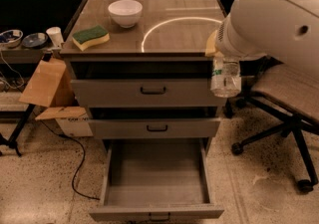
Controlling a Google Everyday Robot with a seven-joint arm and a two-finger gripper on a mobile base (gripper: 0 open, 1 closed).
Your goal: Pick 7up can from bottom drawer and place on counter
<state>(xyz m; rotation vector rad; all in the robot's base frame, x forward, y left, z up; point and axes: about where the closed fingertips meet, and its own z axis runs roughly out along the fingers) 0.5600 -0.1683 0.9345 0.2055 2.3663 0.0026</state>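
Note:
The 7up can point(225, 76), silvery with green markings, hangs in the air at the cabinet's right side, level with the top drawer. My gripper point(223, 63) is shut on its upper end, mostly hidden under the big white arm point(271, 19). The can is just below and slightly left of the counter's point(169, 4) right front corner. The bottom drawer point(155, 212) is pulled fully open below, and its inside shows nothing in it.
A white bowl point(125, 12) and a green-yellow sponge point(90, 37) sit on the counter's left part. An office chair point(286, 93) stands right of the cabinet. A cardboard box point(47, 82) and a dark side table point(22, 51) with dishes are on the left.

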